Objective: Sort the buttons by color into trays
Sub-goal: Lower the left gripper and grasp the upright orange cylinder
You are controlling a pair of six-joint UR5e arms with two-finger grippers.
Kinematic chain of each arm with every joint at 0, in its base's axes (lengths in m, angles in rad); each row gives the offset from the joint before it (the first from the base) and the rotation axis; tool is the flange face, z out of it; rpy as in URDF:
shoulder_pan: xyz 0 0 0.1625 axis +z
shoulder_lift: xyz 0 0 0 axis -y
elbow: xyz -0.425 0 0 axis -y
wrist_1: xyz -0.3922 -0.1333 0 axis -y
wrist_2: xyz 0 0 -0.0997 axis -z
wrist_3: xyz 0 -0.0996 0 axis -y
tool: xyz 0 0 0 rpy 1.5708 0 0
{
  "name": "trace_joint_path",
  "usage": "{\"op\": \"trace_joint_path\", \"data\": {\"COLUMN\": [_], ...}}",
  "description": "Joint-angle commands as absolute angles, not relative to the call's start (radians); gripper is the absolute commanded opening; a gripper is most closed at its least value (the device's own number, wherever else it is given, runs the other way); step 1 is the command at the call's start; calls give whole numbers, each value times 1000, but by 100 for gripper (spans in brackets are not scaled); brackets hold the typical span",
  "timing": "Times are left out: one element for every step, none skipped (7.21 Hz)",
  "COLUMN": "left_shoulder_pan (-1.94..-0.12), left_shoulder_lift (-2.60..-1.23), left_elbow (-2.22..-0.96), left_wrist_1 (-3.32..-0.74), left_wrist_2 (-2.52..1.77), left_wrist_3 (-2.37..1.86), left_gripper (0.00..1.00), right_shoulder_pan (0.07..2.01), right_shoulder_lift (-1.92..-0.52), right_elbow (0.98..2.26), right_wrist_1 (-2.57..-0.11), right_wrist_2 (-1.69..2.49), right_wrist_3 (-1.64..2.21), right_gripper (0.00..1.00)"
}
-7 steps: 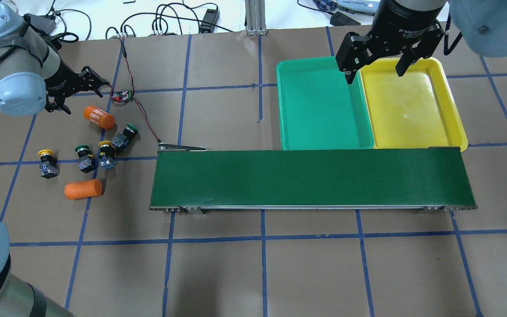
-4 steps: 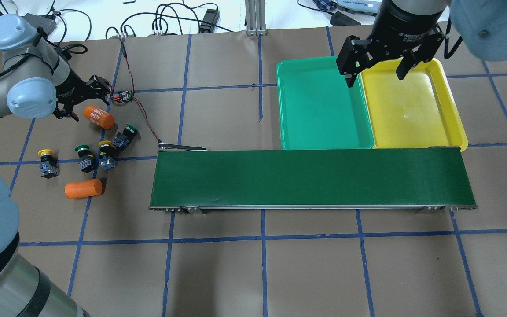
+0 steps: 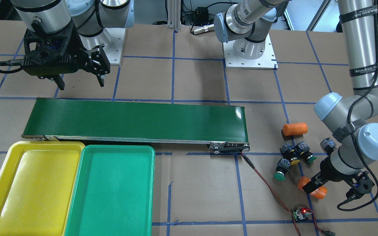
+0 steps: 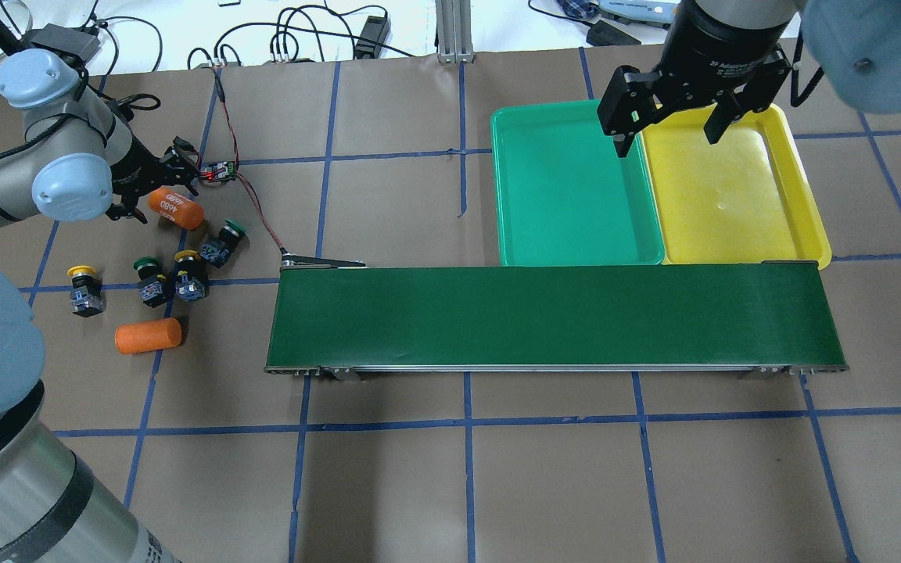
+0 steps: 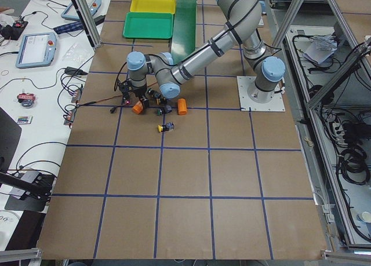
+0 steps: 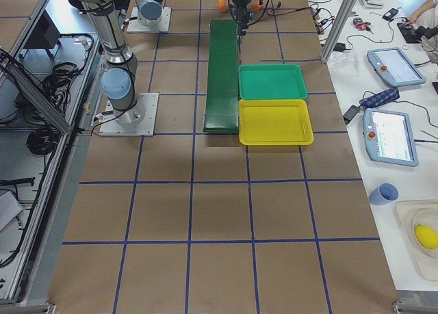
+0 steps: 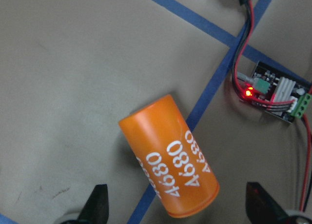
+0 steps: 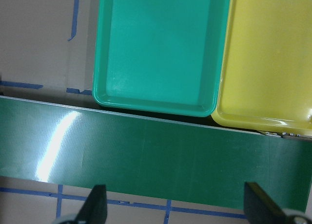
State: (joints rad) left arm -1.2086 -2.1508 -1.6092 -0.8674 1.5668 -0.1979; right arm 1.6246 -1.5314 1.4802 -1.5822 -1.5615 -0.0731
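Four buttons lie on the table at the left: a yellow one [image 4: 83, 289], a green one [image 4: 149, 280], a yellow one [image 4: 188, 274] and a green one [image 4: 224, 241]. My left gripper [image 4: 155, 184] is open, low over the orange cylinder marked 4680 [image 4: 175, 208], which lies just ahead of the fingertips [image 7: 97, 204] in the left wrist view. It holds nothing. My right gripper [image 4: 665, 134] is open and empty, high above the seam between the green tray [image 4: 576, 188] and the yellow tray [image 4: 732, 188]. Both trays are empty.
A long dark-green conveyor belt [image 4: 552, 317] runs in front of the trays. A second orange cylinder [image 4: 148, 335] lies near the buttons. A small circuit board with a red light [image 4: 218, 170] and its red wire lie beside the left gripper.
My left arm has moved down and its open gripper has come up to the 4680 cylinder. The right gripper has barely shifted. The buttons have not moved.
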Motion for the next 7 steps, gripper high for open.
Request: {"op": "trace_joint_path", "data": {"left_shoulder_pan": [-1206, -1204, -1203, -1200, -1197, -1198, -1198], "left_shoulder_lift": [-2172, -2171, -2171, -2168, -2164, -2145, -2129], "left_elbow": [-1611, -1612, -1627, -1621, -1614, -1623, -1620], "left_wrist_1": [-859, -862, -864, -865, -868, -873, -882], "left_wrist_2": [1559, 1519, 1510, 1525, 1522, 1519, 1522], "left_wrist_3": [-198, -199, -199, -199, -198, -180, -179], "left_gripper": [100, 95, 44, 3, 0, 0, 0], "right_shoulder_pan": [1628, 1628, 1629, 1632, 1631, 1622, 1621], "right_shoulder_lift": [-1532, -1526, -1528, -1532, -1531, -1532, -1534], "right_elbow": [1480, 1482, 1482, 1479, 1479, 1477, 1476], "right_wrist_1": [-1582, -1583, -1582, -1586, -1583, -1575, -1572], "right_wrist_2": [-1563, -1566, -1565, -1563, -1563, -1562, -1560], "right_wrist_3": [-74, -66, -61, -57, -57, -57, -58], "right_gripper": [100, 100, 100, 100, 100, 100, 100]}}
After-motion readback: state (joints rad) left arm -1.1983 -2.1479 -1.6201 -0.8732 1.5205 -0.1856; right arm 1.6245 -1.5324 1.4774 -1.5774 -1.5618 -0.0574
